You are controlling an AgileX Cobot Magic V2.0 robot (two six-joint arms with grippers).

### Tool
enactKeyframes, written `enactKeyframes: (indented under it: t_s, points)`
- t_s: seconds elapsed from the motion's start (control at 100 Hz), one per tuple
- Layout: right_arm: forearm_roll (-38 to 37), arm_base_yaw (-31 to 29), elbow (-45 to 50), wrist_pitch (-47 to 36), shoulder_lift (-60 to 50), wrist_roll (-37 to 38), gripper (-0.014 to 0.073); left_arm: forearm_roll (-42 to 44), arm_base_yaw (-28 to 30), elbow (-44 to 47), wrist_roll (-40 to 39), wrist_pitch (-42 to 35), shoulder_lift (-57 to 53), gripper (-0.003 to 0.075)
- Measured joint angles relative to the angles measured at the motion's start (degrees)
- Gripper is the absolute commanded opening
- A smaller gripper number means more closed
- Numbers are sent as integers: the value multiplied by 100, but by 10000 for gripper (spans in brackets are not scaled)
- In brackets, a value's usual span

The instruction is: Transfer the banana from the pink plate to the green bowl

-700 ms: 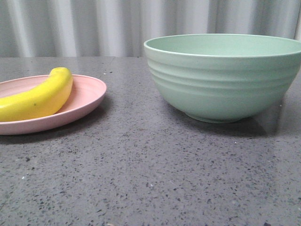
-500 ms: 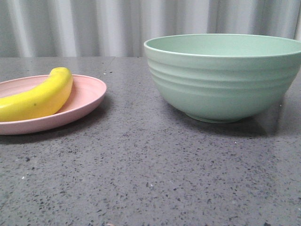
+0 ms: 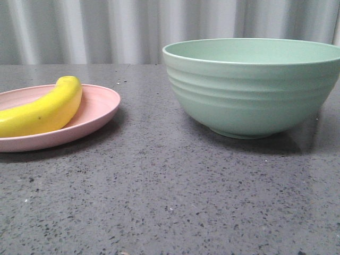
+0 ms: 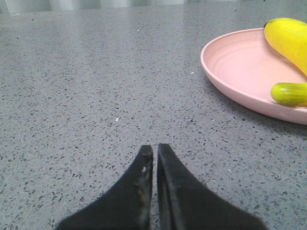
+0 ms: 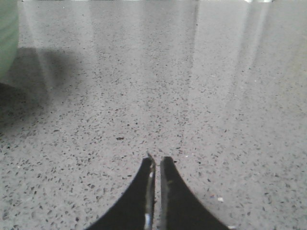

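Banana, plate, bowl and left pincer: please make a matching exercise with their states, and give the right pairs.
Things:
1. banana
2. plate
3. bowl
4. left pincer

States:
A. shut, holds nothing
B. pale green, ridged outside
C. pink, carries the fruit
D. yellow, lies on a dish

Pairs: 1-D, 2-C, 3-B, 4-A

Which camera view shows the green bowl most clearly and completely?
The front view: there the green bowl stands nearly whole, with its rim, ridged side and foot visible; only its right edge is cut off. The right wrist view shows just a pale green sliver of it at the picture's edge. The left wrist view does not show it.
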Motion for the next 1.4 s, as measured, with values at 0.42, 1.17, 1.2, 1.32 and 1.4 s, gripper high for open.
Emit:
enactKeyframes:
  t_s: [0.42, 1.17, 1.2, 1.32, 1.4]
  points:
    - [0, 0, 0, 0, 0, 0, -64, 0, 0, -1, 0, -308, 0, -20]
    - [-4, 0, 0, -615, 0, 0, -64, 26, 0, -1, 0, -613, 0, -20]
    - [-17, 0, 0, -615, 0, 0, -64, 26, 0, -1, 0, -613, 0, -20]
    - [-126, 0, 0, -615, 0, 0, -64, 26, 0, -1, 0, -613, 0, -20]
    - [-163, 0, 0, -689, 0, 0, -64, 26, 0, -1, 0, -613, 0, -20]
